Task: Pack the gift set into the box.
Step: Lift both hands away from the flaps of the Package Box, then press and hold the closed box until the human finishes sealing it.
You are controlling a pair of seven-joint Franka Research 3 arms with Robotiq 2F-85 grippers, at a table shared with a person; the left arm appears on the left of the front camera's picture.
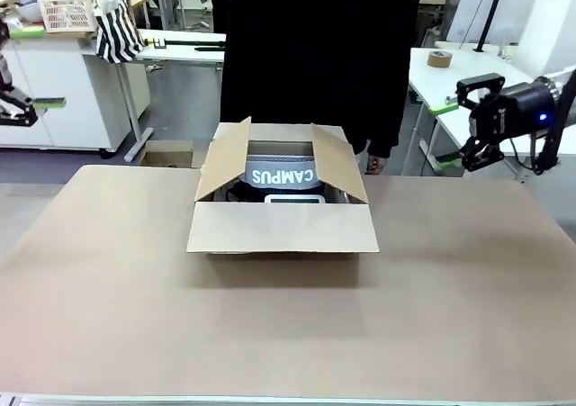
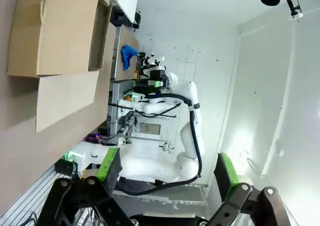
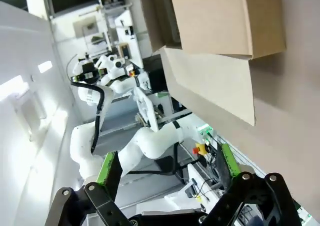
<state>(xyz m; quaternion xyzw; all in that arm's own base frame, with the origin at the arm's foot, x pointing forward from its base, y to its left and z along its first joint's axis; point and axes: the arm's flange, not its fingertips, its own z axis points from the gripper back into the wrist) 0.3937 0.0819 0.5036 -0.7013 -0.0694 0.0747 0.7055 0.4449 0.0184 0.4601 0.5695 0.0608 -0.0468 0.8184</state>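
Note:
The brown cardboard box [image 1: 281, 228] stands on the table's far middle with its flaps spread open; it also shows sideways at the top of both wrist views [image 2: 65, 35] [image 3: 225, 20]. Inside it lies the dark grey gift set [image 1: 286, 183], its white "CAMPUS" lettering and pale panel facing up. My right gripper [image 1: 474, 158] hangs at the far right, above the table edge and well away from the box. In the right wrist view its green-padded fingers [image 3: 167, 173] stand open around nothing. The left gripper [image 2: 167, 173] is open too, holding nothing.
A person in black [image 1: 315, 55] stands right behind the box, one hand [image 1: 373, 164] hanging by its right rear corner. The brown table top [image 1: 288, 325] stretches wide in front. Behind are white benches, a white slatted basket [image 1: 67, 8] and a tape roll [image 1: 440, 59].

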